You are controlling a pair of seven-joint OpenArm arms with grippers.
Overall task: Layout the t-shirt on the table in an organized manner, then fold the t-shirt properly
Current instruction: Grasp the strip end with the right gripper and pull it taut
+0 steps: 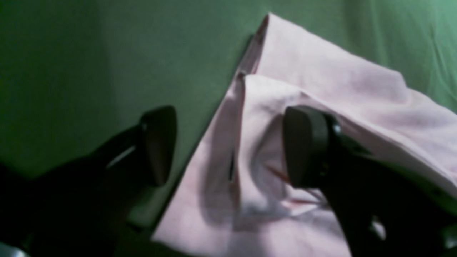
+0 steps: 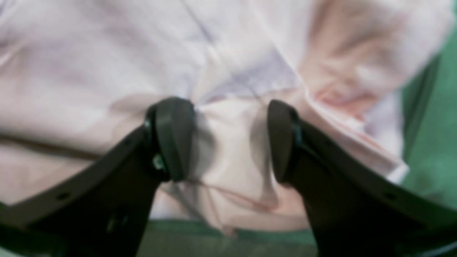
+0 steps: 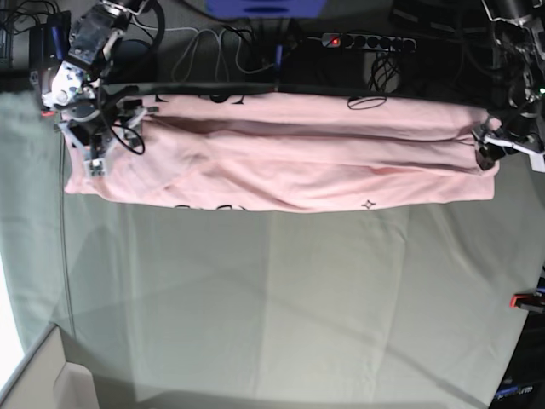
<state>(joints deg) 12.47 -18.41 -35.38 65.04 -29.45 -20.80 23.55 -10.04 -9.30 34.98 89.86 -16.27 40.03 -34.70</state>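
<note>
1. Right gripper, jaws apart, holds nothing; t-shirt cloth lies directly beneath its fingertips.
2. The folded t-shirt stretches between both grippers across the table.
3. Left gripper, spread, straddles the shirt's edge, gripping nothing.

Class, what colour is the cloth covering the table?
Grey-green; the table shows best in the base view.
</note>
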